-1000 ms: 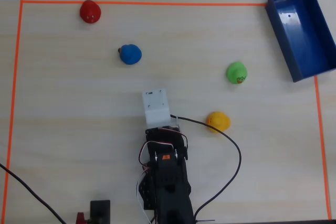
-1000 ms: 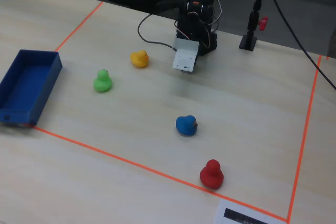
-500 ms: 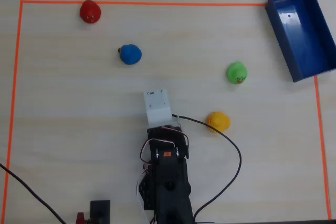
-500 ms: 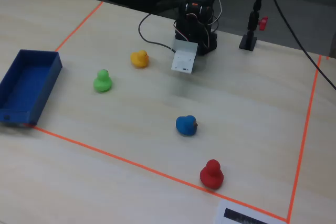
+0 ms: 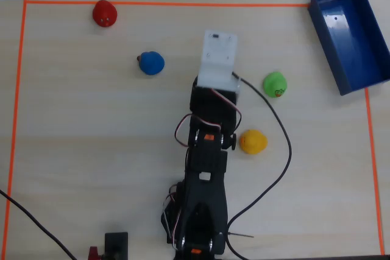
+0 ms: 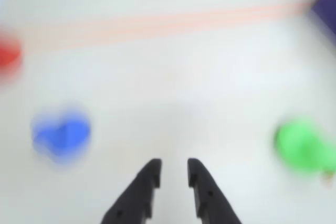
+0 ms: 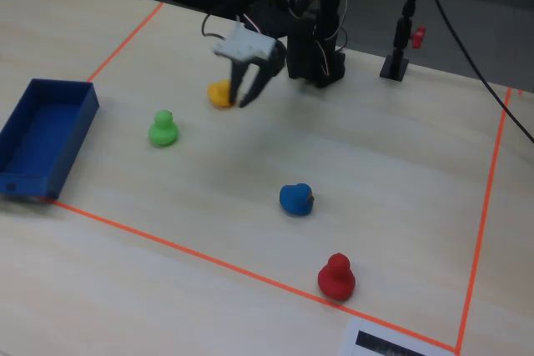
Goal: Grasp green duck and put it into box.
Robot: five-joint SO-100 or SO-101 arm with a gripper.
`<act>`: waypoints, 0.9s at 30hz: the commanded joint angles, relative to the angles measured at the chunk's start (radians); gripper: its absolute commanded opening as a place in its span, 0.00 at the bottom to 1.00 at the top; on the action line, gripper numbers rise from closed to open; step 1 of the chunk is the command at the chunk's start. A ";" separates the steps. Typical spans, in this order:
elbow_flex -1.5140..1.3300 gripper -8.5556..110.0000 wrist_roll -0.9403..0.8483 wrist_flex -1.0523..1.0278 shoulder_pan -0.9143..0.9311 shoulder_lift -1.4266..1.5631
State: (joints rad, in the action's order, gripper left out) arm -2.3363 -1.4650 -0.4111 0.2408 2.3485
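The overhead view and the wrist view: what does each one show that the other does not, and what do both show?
Only the overhead view shows the yellow-orange duck, the whole blue box and the arm's body. Only the wrist view shows the gripper fingertips, slightly apart and holding nothing. Both show the green duck, the blue duck, the red duck and the orange tape line, though the wrist view is blurred.
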 commanded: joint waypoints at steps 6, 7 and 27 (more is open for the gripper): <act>0.367 0.18 0.163 0.844 0.279 -0.499; 0.367 0.18 0.163 0.908 0.314 -0.545; 0.048 0.35 -0.091 1.166 0.509 -0.838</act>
State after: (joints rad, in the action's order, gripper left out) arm -2.2457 -1.5186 0.7118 0.7854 1.4895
